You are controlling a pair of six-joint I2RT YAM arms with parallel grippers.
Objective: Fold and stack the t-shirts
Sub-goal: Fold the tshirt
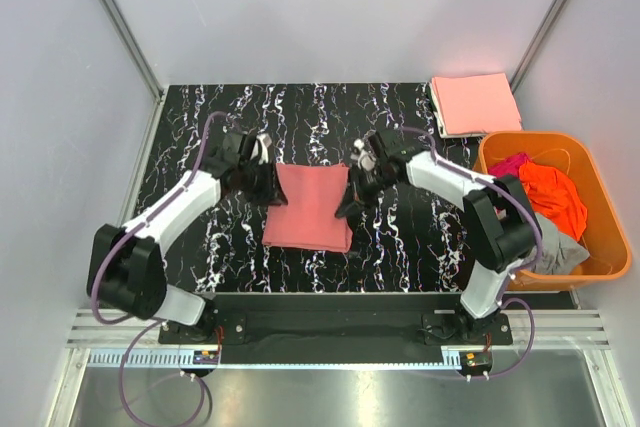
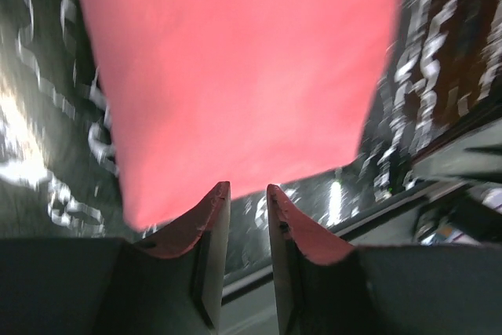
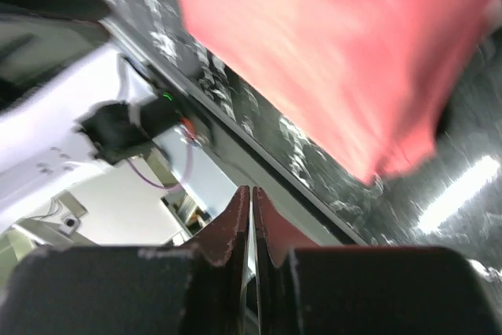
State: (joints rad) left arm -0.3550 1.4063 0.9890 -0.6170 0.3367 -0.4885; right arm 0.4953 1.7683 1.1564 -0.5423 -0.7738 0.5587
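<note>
Now the left gripper stands slightly parted and empty beside the folded salmon-pink t-shirt; the right gripper looks closed, seemingly on nothing.

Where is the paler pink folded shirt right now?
In the top view, the paler pink shirt lies folded at the far right corner of the table, just behind the orange basket.

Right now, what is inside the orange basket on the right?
Inside the orange basket lie a magenta shirt, a bright orange shirt and a grey shirt, all crumpled. Anything beneath them is covered, so I cannot tell if there are more.
</note>
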